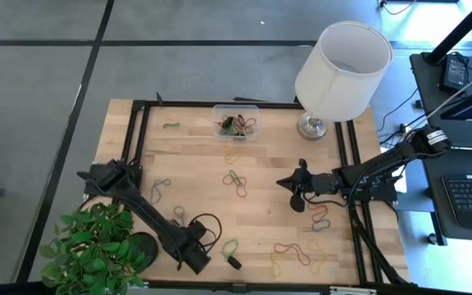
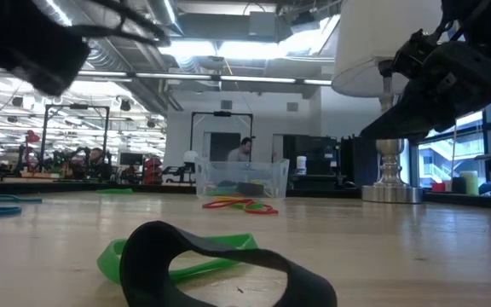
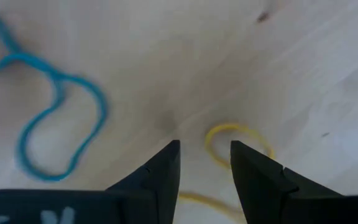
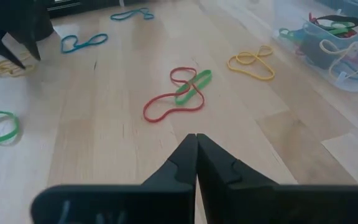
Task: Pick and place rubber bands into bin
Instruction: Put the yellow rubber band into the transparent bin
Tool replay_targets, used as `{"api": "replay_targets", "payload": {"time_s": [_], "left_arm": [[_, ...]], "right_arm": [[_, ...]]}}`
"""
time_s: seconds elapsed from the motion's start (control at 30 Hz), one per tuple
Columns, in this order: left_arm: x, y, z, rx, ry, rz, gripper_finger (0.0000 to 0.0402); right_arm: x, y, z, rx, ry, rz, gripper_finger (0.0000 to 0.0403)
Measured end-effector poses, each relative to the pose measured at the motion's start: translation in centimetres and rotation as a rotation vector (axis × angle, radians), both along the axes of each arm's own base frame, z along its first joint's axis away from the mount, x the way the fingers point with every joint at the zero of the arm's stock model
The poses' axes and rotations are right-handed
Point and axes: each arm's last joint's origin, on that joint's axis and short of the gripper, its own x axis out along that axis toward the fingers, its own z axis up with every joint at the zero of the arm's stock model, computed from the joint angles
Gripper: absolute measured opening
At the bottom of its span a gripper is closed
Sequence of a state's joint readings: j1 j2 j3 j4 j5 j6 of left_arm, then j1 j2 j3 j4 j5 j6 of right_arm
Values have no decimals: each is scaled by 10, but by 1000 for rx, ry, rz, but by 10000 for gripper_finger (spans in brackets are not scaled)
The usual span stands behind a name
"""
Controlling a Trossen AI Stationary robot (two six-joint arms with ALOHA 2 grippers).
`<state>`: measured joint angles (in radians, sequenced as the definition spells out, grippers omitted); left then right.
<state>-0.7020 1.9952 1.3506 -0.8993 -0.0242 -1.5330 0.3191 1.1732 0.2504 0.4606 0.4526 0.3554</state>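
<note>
Rubber bands in several colours lie scattered flat on the wooden table. My left gripper (image 3: 204, 146) is open and points down near the table's front edge (image 1: 195, 258). Its fingers stand over a yellow rubber band (image 3: 238, 140), and a blue band (image 3: 48, 118) lies beside it. My right gripper (image 4: 196, 140) is shut and holds nothing, hovering at the table's right (image 1: 297, 188). A red band and a green band (image 4: 182, 93) lie ahead of it. The clear bin (image 1: 236, 121) stands at the far edge and holds several bands.
A white lampshade on a metal foot (image 1: 342, 70) stands at the far right, beside the bin. A green plant (image 1: 97, 246) sits at the near left corner. A black band (image 2: 220, 264) and a green band (image 2: 177, 256) lie at the near edge.
</note>
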Motion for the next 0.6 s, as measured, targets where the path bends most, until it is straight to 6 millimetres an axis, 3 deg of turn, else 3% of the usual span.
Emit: {"api": "replay_targets", "payload": {"time_s": [0.3, 0.5, 0.6], "left_arm": [[1, -5, -9, 25, -16, -10, 121], [-1, -3, -10, 49, 6, -20, 17], [-1, -2, -8, 43, 18, -60, 4]], "right_arm": [[0, 0, 0, -1, -1, 1, 12], [0, 0, 0, -1, -1, 1, 12], [0, 0, 0, -1, -1, 1, 12]]}}
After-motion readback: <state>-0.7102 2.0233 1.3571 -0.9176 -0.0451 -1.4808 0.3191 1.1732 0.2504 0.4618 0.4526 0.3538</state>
